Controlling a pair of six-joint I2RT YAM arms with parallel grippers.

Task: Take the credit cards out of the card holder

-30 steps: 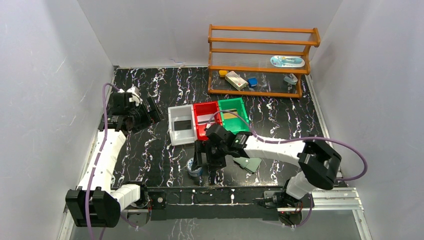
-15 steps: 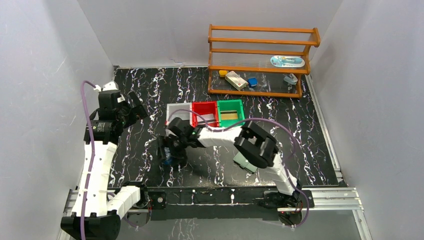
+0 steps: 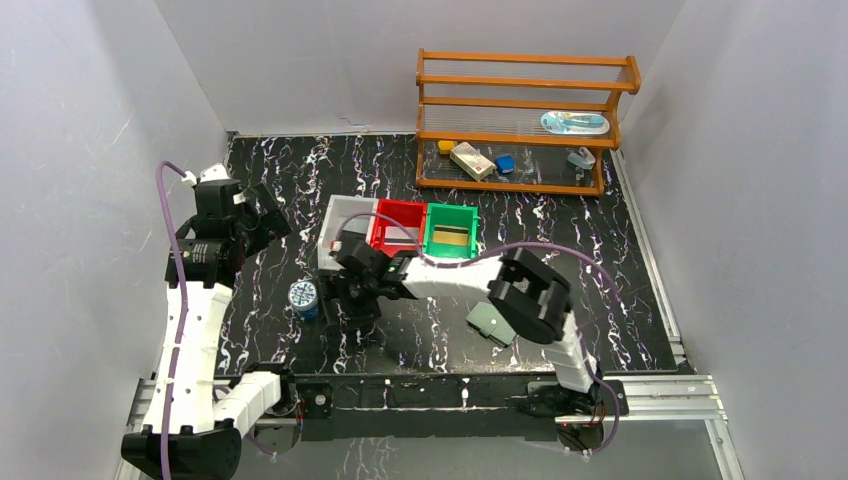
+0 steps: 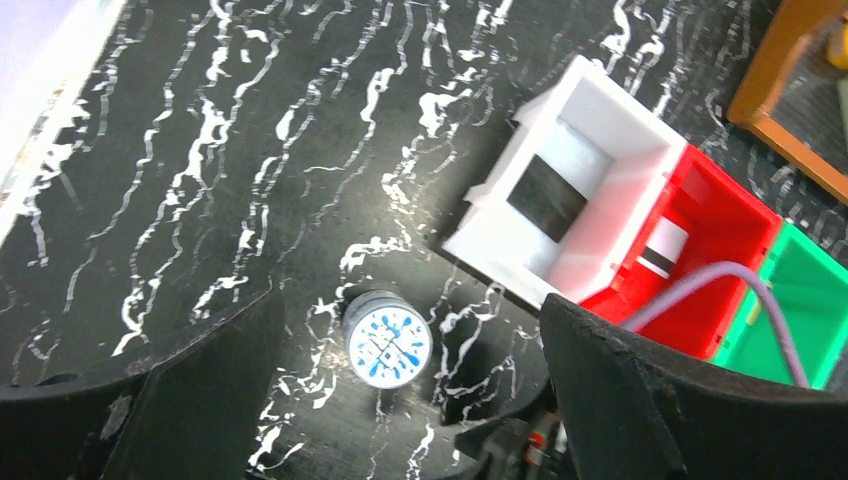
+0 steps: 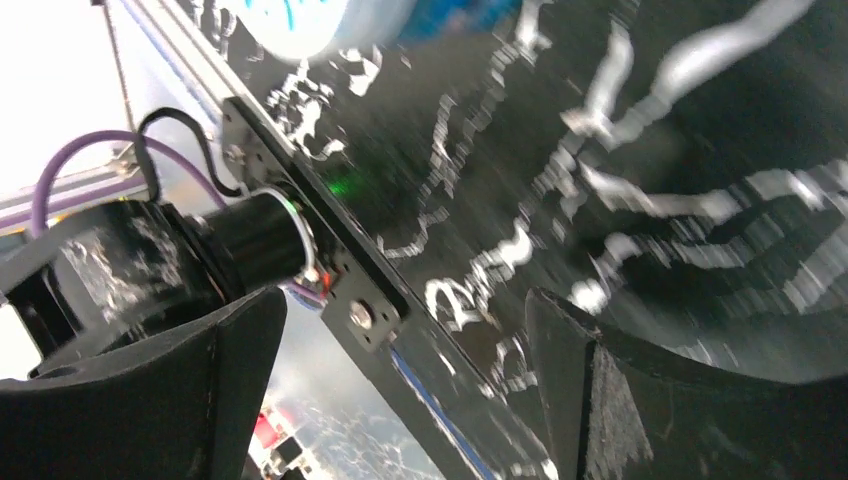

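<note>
1. Tools: my left tool (image 3: 270, 215) hangs wide open and empty over the far-left bench (image 3: 600, 265).
2. My right tool (image 5: 395, 340) is wide and empty too, just right of the blue-and-white tin (image 3: 303, 296).
3. I see the card holder (image 3: 492, 322) lying flat at the near right, apart from both.
4. One black card (image 4: 545, 197) lies in the white bin (image 4: 600, 100), and a gold card (image 3: 452, 238) in the green bin (image 3: 450, 209).

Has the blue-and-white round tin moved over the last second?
Yes. The tin has shifted left along the table, farther from the wooden rack at the back right, and slightly away from the near edge.
</note>
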